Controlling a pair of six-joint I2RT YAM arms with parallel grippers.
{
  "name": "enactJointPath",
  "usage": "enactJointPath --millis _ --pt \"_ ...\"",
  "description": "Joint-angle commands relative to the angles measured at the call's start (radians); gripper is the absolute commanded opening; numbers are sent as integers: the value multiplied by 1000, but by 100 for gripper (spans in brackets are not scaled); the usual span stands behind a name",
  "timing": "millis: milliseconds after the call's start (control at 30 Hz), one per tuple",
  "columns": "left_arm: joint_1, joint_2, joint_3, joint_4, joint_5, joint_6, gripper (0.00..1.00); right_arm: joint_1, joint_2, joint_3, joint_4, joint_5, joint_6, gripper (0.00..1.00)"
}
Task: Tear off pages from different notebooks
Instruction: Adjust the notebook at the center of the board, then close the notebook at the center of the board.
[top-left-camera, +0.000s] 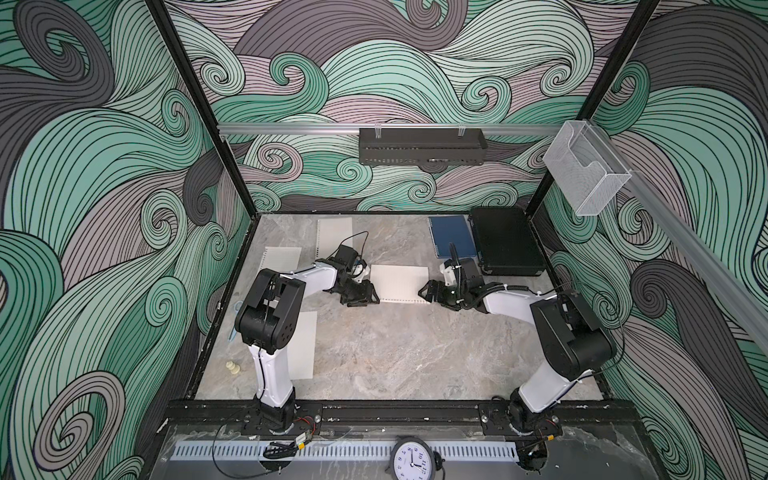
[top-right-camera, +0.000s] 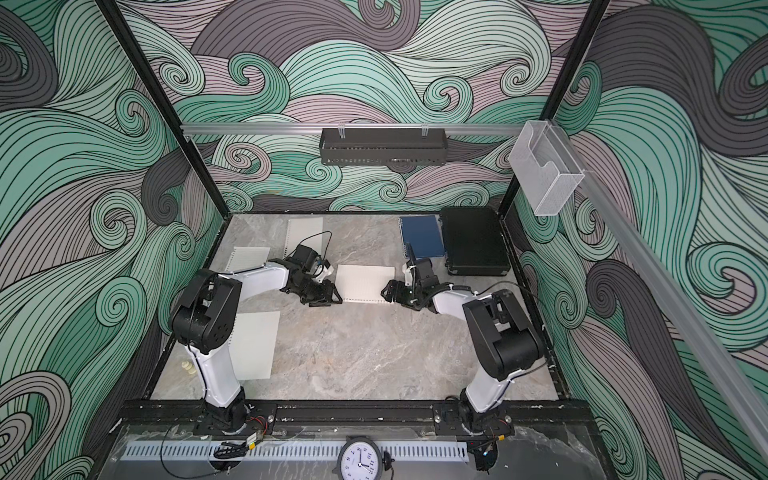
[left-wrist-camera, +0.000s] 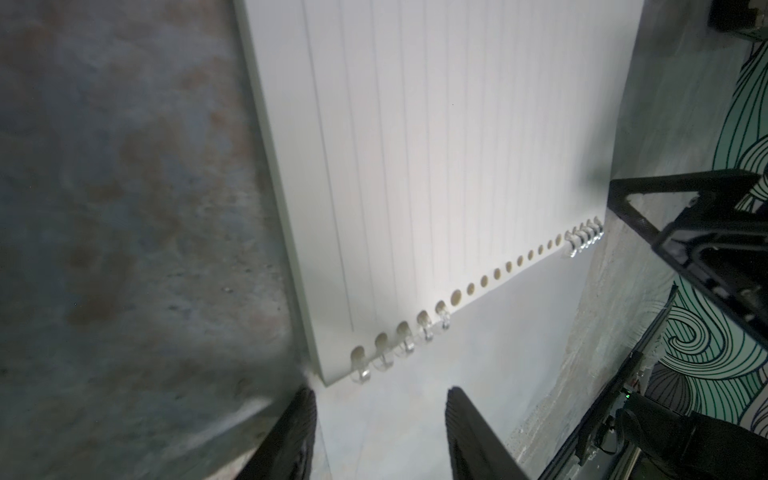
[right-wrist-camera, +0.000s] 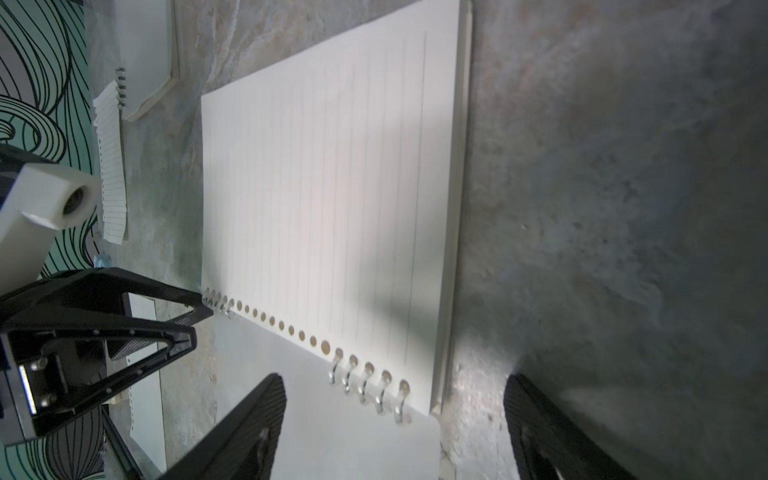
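Both arms low beside notebook (top-left-camera: 399, 282) (jaws apart)

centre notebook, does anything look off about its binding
Yes. On the open cream lined ring-bound notebook, clear rings pass only through the holes near each end; the middle holes stand empty. Whether rings are missing or it was made so, I cannot tell.

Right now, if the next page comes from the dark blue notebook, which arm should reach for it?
Likely right. The dark blue notebook lies at the back beside the black case, just behind the right gripper, whose jaws stand open. The left gripper sits on the lined notebook's far side, farther away.
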Motion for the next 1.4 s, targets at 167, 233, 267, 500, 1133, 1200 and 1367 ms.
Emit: enactJointPath --millis 167,233,267,500,1133,1200,1367 --pt "-14 3 -81 -73 1 -15 52 0 -93 -120 -2 -81 53 84" --pt "-14 -7 -93 -65 13 -19 52 2 -106 -142 12 -104 61 84" --pt "-14 -9 -98 -63 20 -21 51 3 -112 -151 19 -114 64 84" --pt "-18 -38 -153 -8 78 -60 51 1 -116 -190 84 -197 97 84" --pt "-26 -169 -202 51 169 -112 52 2 -212 -220 107 -273 134 83" --pt "-26 -190 -205 57 177 -116 52 2 -223 -222 107 -281 132 83" --pt "-27 -242 -198 64 196 -131 52 1 -253 -220 98 -288 128 83"
